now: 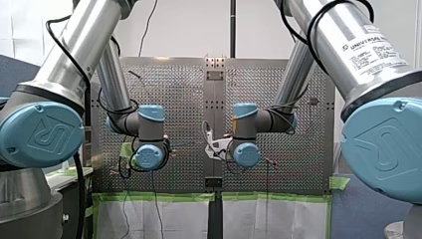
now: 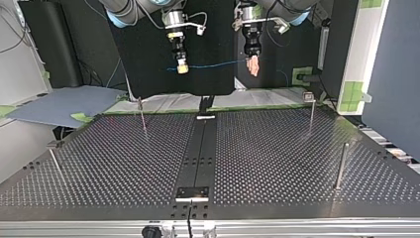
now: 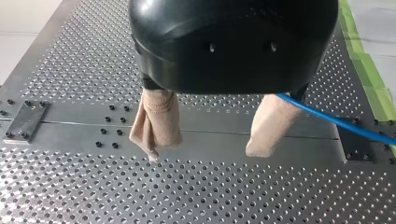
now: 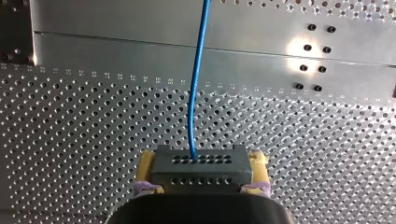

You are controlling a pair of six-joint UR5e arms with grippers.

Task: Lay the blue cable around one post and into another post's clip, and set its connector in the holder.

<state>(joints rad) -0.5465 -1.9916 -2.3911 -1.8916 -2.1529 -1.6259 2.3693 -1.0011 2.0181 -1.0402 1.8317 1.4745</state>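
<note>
While both arms hang high above the perforated table (image 2: 277, 163), my right gripper (image 4: 201, 162) is clamped, a yellow pad on either side, on the dark connector (image 4: 201, 173) of the blue cable (image 4: 196, 84). From the connector the cable runs ahead over the table's centre strip (image 4: 116, 51). In the top view it spans the air across to my left gripper (image 3: 205, 153), whose beige-padded fingers (image 3: 156, 121) stand well apart with nothing between them. The cable passes close by one finger; whether it touches cannot be told. Four thin posts (image 2: 341, 166) stand upright, well below the cable
</note>
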